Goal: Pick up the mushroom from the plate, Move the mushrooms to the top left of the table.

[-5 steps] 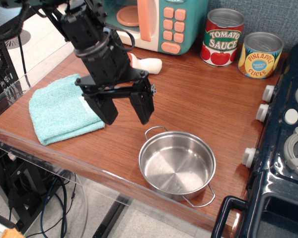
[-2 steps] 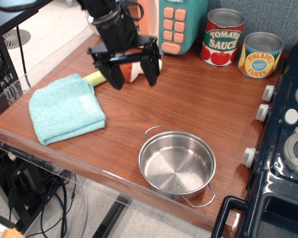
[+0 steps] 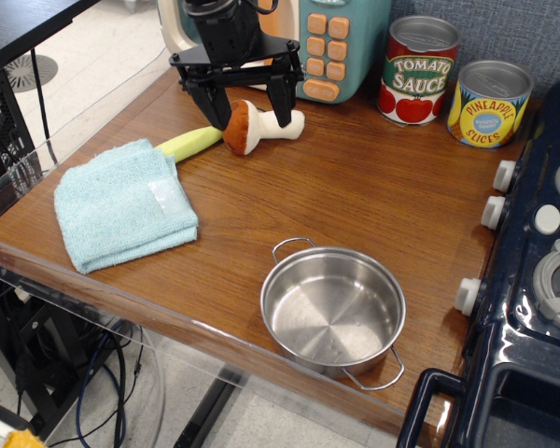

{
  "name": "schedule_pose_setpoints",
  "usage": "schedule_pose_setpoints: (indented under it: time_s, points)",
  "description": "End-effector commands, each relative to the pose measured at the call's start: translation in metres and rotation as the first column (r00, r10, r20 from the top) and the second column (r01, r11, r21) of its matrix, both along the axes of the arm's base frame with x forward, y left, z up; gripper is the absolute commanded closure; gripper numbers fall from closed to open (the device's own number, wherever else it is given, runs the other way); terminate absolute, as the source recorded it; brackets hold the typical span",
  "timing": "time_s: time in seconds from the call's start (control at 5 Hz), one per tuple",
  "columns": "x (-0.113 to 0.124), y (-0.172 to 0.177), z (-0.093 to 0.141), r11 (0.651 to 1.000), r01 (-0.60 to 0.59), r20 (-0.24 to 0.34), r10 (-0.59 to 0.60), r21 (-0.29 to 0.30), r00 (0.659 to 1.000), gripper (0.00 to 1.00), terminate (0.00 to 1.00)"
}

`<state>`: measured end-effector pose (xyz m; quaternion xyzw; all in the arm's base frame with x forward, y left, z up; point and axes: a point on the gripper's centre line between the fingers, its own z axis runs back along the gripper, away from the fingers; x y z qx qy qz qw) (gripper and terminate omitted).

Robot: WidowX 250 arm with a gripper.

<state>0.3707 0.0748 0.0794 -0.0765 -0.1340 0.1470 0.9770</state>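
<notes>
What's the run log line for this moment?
hand: open, above mushroom | mushroom: on its side on table, top left | not grasped

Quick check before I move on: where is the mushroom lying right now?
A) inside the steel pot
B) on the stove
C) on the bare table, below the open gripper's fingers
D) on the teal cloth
C: the mushroom lies on its side on the table, with the open gripper above it.

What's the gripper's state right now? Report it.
Gripper: open, holding nothing, its fingers above the mushroom lying on the table.
</notes>
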Motion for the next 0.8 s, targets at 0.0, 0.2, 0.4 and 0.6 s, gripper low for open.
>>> schedule_pose_setpoints:
  time_s: [0.0,0.2,0.4,0.6]
  points:
    - [0.035,0.021,0.008,0.997,-0.033,0.039,0.030,0.077,0.999,0.00,0.00]
    - [0.045,0.026,-0.005,0.995,-0.033,0.008,0.033,0.093,0.999,0.00,0.00]
    - [0.050,0.030,-0.020,0.993,-0.033,-0.043,0.038,0.113,0.998,0.00,0.00]
    - [0.049,0.038,-0.039,0.991,-0.030,-0.103,0.044,0.131,0.994,0.00,0.00]
